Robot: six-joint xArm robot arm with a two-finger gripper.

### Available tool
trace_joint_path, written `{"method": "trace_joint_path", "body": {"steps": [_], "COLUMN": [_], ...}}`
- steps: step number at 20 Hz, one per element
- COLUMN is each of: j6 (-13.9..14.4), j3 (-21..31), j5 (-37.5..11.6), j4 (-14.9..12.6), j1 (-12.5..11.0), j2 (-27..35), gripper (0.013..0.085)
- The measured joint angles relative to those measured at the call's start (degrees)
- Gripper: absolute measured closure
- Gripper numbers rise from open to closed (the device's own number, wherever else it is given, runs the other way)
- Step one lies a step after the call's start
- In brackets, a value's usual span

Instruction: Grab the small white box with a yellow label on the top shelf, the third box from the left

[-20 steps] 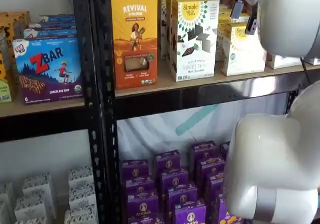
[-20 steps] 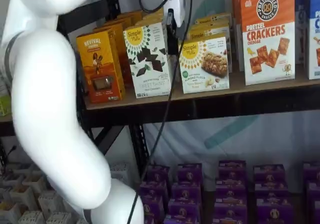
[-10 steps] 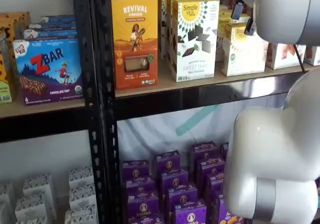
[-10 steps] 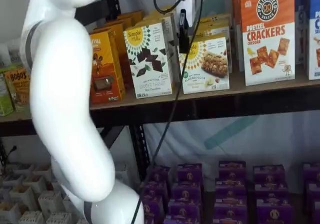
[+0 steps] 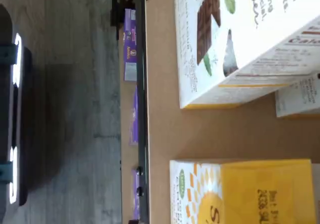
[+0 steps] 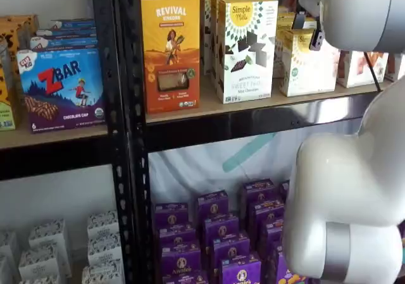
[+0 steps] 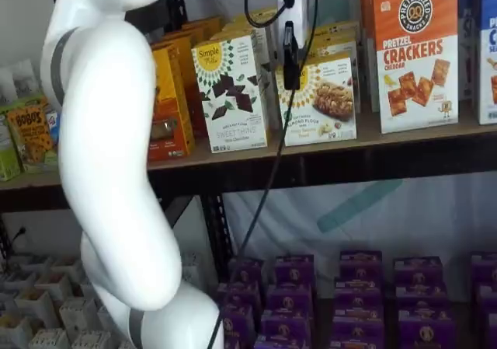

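The small white box with the yellow sunburst label [image 7: 326, 100] stands on the top shelf [image 7: 404, 135], to the right of the taller Simple Mills box [image 7: 231, 92]. It also shows in a shelf view [image 6: 311, 66] and in the wrist view [image 5: 240, 194], where its yellow top lies close below the camera. My gripper [image 7: 290, 73] hangs from the top edge with a cable beside it, just in front of the box's left upper corner. Two black fingers show, with a gap between them. Nothing is held.
An orange Revival box [image 6: 169, 50] stands left of the Simple Mills box [image 6: 245, 50]. A Pretzel Crackers box [image 7: 415, 54] stands to the right. A black upright [image 6: 123, 132] borders the bay. Purple boxes [image 7: 349, 294] fill the lower level. My white arm [image 7: 109, 155] covers much of both shelf views.
The gripper has moved right and a little lower, from beside the Simple Mills box to the front of the small white box. The arm has swung along with it.
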Motion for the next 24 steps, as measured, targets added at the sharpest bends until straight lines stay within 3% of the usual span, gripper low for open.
{"method": "trace_joint_path", "body": {"steps": [9,17,24], "j6": [1.22,1.30,1.12], "j3": [-2.67,1.55,1.69], "j5": [4.26,-0.31,-0.20], "j4": [-4.32,-4.37,-5.21], "j1": [1.85,2.26,2.24], "j2": [2.41,-0.08,0.15], "gripper": [0.0130,0.0130,0.0130]}}
